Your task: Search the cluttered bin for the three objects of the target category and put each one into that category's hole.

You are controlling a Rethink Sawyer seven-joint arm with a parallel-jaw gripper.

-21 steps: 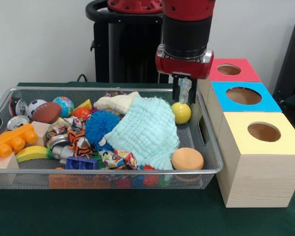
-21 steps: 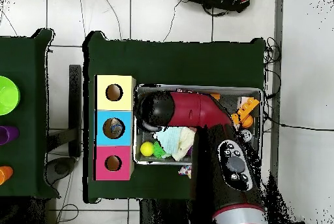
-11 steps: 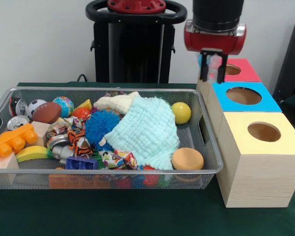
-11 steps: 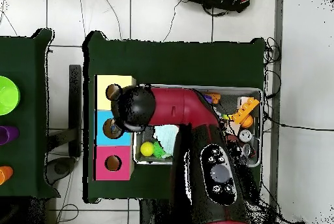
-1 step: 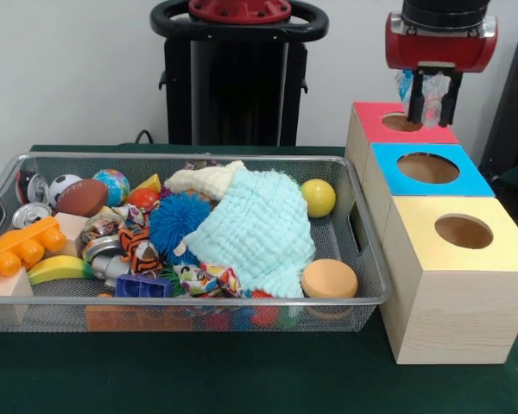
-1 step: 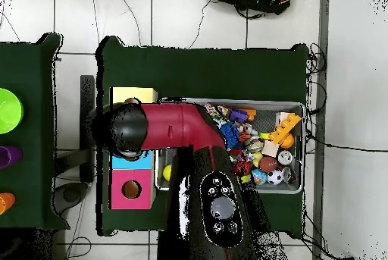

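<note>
- Bin [image 5: 17, 164] of wire sits at the left of the front view, full of toys, with a pale blue cloth [image 5: 259, 228] on top.
- Yellow ball [image 5: 318, 197] lies near its right end.
- Gripper [image 5: 429, 97] hangs at the upper right above the blue and yellow boxes, its fingers [image 5: 447, 95] pinching a small pale thing [image 5: 431, 99].

Small pale crumpled item [image 5: 426, 97], white with blue and pink, hangs upright between my fingers above the blue- and yellow-topped boxes.
</note>
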